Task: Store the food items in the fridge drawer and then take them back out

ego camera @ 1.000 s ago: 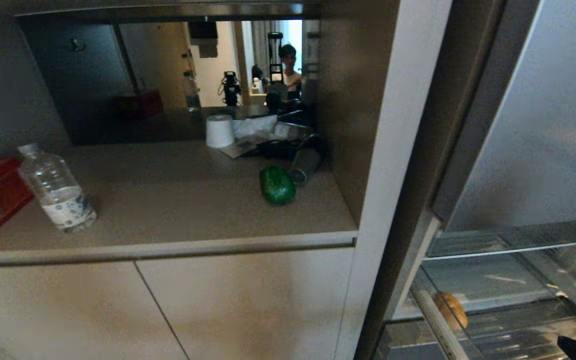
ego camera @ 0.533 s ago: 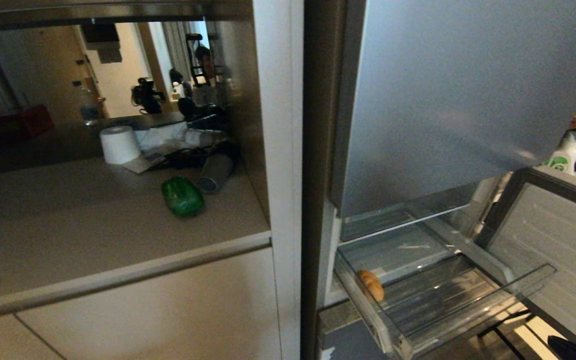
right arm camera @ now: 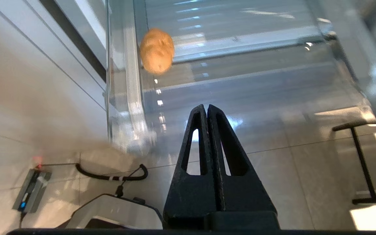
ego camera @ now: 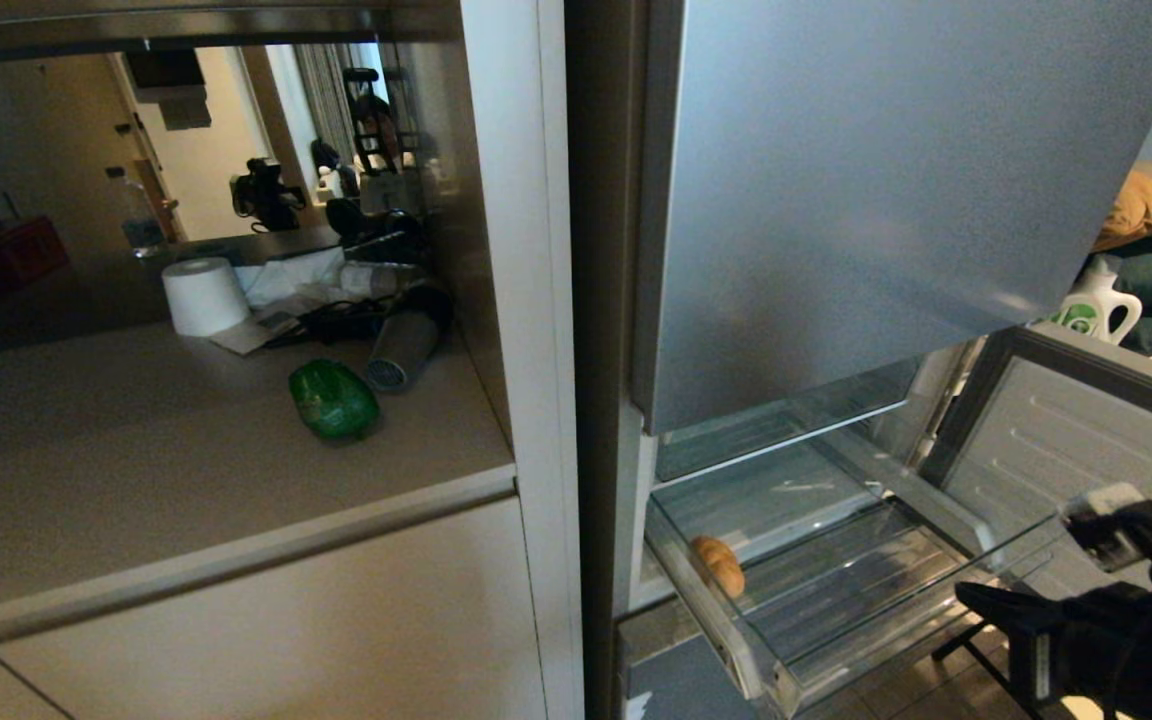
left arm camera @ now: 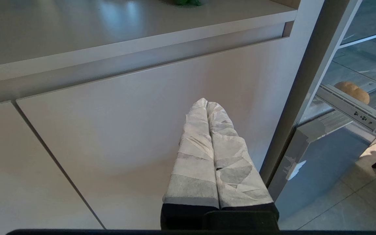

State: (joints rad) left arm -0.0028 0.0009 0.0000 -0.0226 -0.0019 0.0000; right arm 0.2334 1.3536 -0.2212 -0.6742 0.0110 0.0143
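A tan oval potato [ego camera: 718,566] lies at nine o'clock in the pulled-out clear plastic fridge drawer [ego camera: 936,625]; the right gripper [right arm camera: 207,109], empty with fingers together, hangs at five o'clock. A glossy green bell pepper [ego camera: 333,399] sits on the beige counter [ego camera: 136,470]. The left gripper [left arm camera: 207,103], fingers pressed together, faces a beige cabinet door [left arm camera: 126,114]. No writing is legible.

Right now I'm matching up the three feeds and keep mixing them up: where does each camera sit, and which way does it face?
Head view: on the head, looking down at counter, green pepper and open fridge drawer; right gripper shows bottom right.
Left wrist view: faces the cabinet doors; shut left gripper shows.
Right wrist view: looks down into the drawer; shut right gripper shows.
All three share the potato.
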